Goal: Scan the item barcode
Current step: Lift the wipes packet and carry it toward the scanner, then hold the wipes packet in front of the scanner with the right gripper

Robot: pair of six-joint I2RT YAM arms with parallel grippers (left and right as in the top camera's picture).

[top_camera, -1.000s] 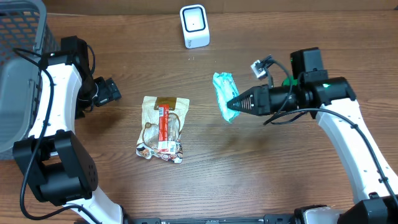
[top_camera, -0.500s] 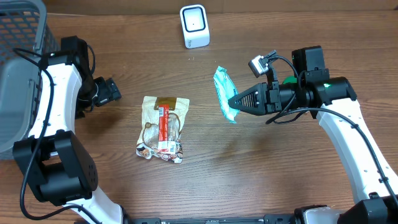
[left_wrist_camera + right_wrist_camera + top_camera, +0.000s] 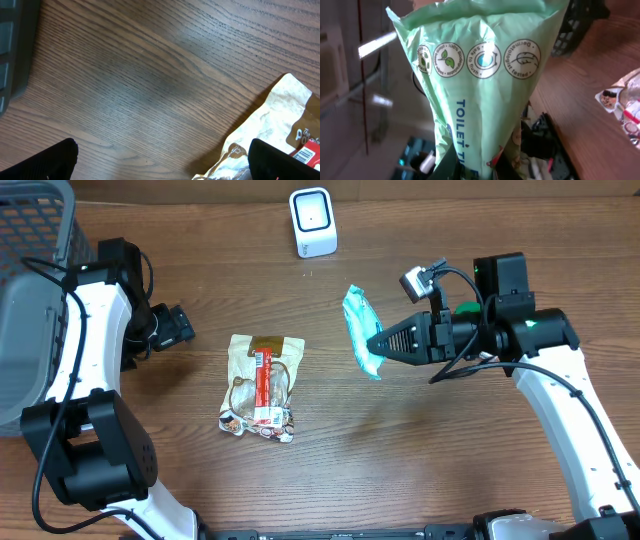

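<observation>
The pick-up looked done: the right gripper (image 3: 372, 345) was clenched on one edge of the green packet (image 3: 355, 323), holding it up off the table (image 3: 450, 470), right of centre and well apart from the white scanner (image 3: 312, 222) at the far edge. The scan itself seemed not yet made; the packet likely needed carrying nearer and turning until its barcode, which no view showed, faced the scanner. The left gripper (image 3: 182, 326) hung spread wide and empty near the snack bag (image 3: 262, 385), which lay flat.
</observation>
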